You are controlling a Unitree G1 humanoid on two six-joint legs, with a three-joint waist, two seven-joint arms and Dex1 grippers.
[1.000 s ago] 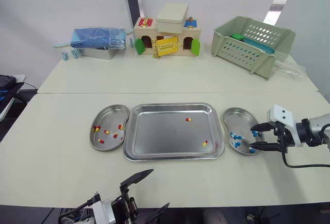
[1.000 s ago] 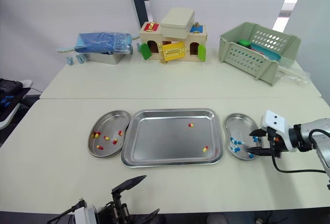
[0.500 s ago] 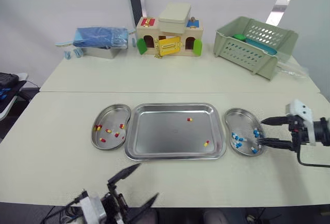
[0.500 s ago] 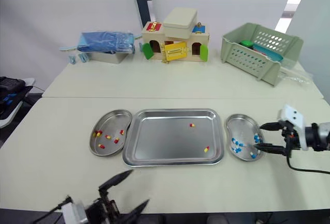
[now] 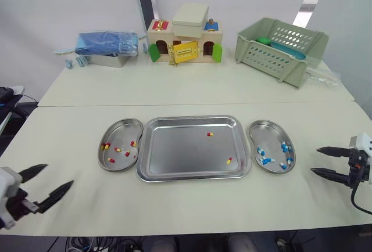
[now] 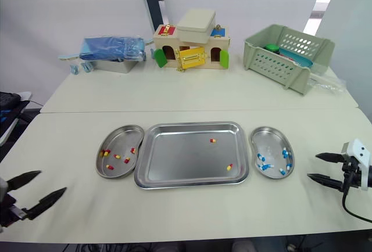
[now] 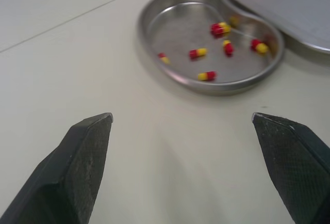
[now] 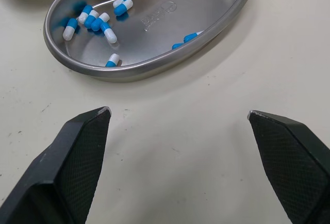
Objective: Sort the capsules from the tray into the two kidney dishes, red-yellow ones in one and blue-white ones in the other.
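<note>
A steel tray (image 5: 180, 153) lies mid-table with two red-yellow capsules in it, one (image 5: 210, 133) toward the back and one (image 5: 229, 160) at the front right. The left kidney dish (image 5: 110, 159) holds several red-yellow capsules (image 7: 206, 75). The right kidney dish (image 5: 271, 139) holds several blue-white capsules (image 8: 95, 20). My left gripper (image 5: 58, 175) is open over bare table, front-left of the left dish. My right gripper (image 5: 315, 159) is open just right of the right dish, holding nothing.
Along the far table stand a wooden toy house (image 5: 181, 43), a green slatted basket (image 5: 282, 49) and a metal box with a blue pack (image 5: 107, 46). A seam (image 5: 192, 105) separates the two tabletops.
My right gripper has drawn back rightward, from over the right dish's edge to the table beside it. My left gripper has swung from the front centre out to the far left.
</note>
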